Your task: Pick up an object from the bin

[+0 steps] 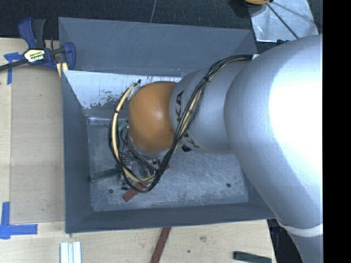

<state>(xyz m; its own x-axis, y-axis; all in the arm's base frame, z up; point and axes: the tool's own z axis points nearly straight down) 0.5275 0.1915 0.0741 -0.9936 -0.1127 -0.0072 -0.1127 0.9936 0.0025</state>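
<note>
Reaching down into the bin (74, 163), my claw (135, 174) hangs low under my orange wrist cover (149, 116), and I cannot tell whether it is released or clenched. A small red-brown strip (129, 195) lies on the floor just in front of that cover, with a dark grey stick (104, 175) just beside it toward the view's left. Nothing looks lifted, so I judge grasping and raising remain.

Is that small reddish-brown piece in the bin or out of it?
In. The reddish-brown piece lies on the bin floor near the front wall, at the edge of the arm's cables. Cannot tell whether it is gripped.
</note>
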